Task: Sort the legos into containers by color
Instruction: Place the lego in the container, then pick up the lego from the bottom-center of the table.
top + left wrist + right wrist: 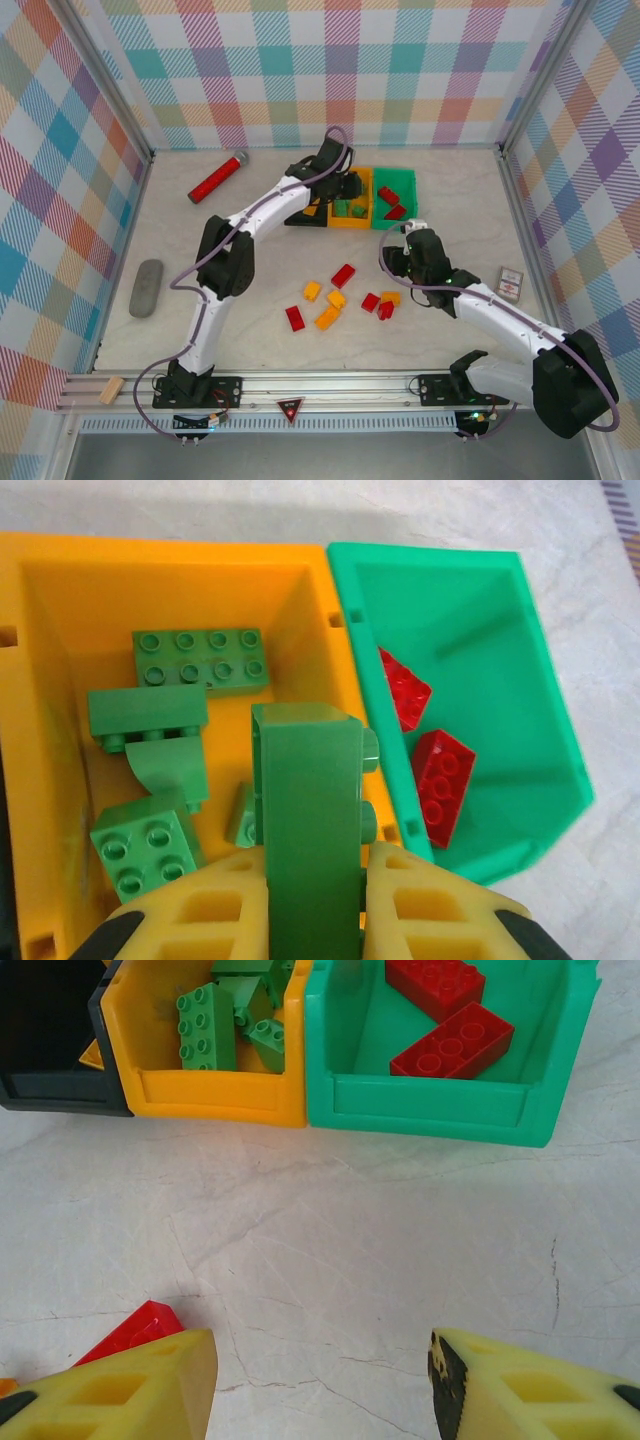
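Note:
My left gripper [312, 905] is shut on a green brick [308, 810], held upright over the orange-yellow bin [40, 730], which holds several green legos [200, 660]. The green bin [500, 680] beside it holds two red bricks [442, 780]. From above, the left gripper [335, 190] hangs over the orange-yellow bin [364, 196], between the black bin [305, 216] and the green bin [408, 184]. My right gripper [320, 1385] is open above bare table in front of the bins, with a red brick [135, 1328] by its left finger. Several red and orange legos [336, 299] lie scattered mid-table.
A long red cylinder [218, 177] lies at the back left. A grey oblong object [146, 288] rests by the left wall, and a small card-like item [510, 283] by the right wall. Checked walls enclose the table.

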